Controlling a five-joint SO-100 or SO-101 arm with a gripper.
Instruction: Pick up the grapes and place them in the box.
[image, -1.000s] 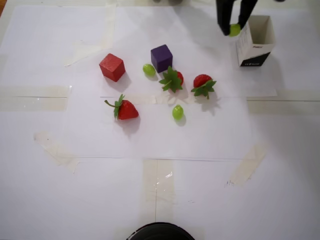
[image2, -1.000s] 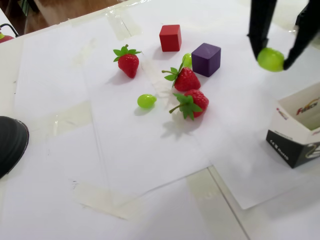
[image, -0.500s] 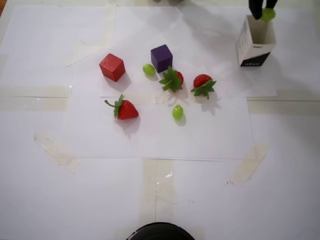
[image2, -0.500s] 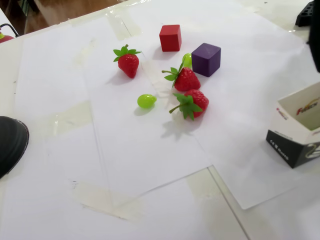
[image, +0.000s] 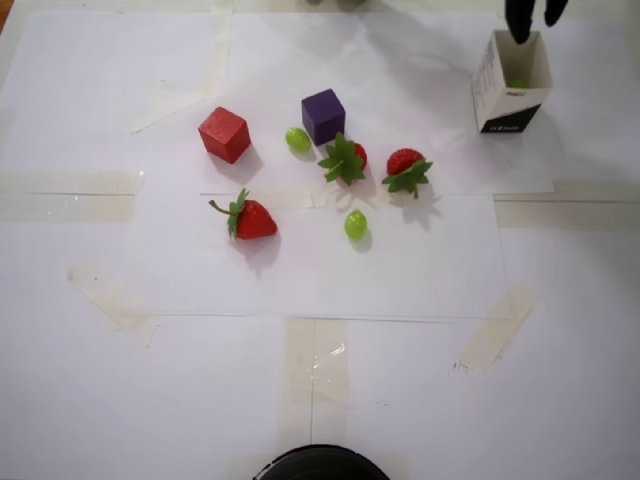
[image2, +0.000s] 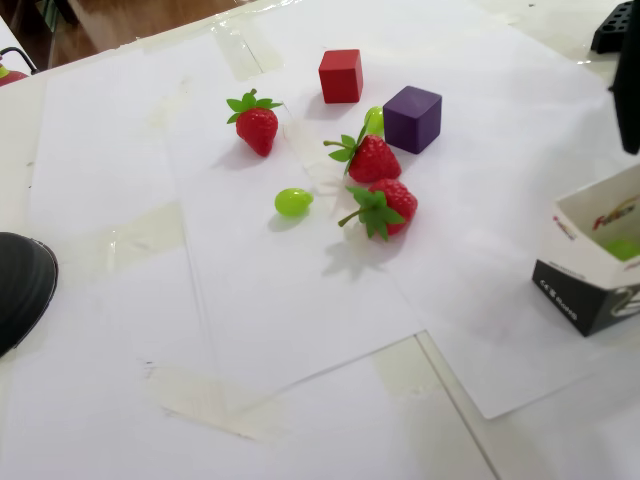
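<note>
Light-green grapes (image: 355, 224), white box (image: 487, 85) with black band, red strawberries (image: 254, 219).

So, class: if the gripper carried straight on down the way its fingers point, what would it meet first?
Probably the open top of the box, where one grape already lies. The gripper hangs open above it, though depth is unclear.

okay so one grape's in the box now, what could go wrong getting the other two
The grape beside the purple cube leaves little room for the end effector, which might shove the cube. The other grape lies close to two strawberries and may roll if nudged. The box looks narrow and could tip.
</note>
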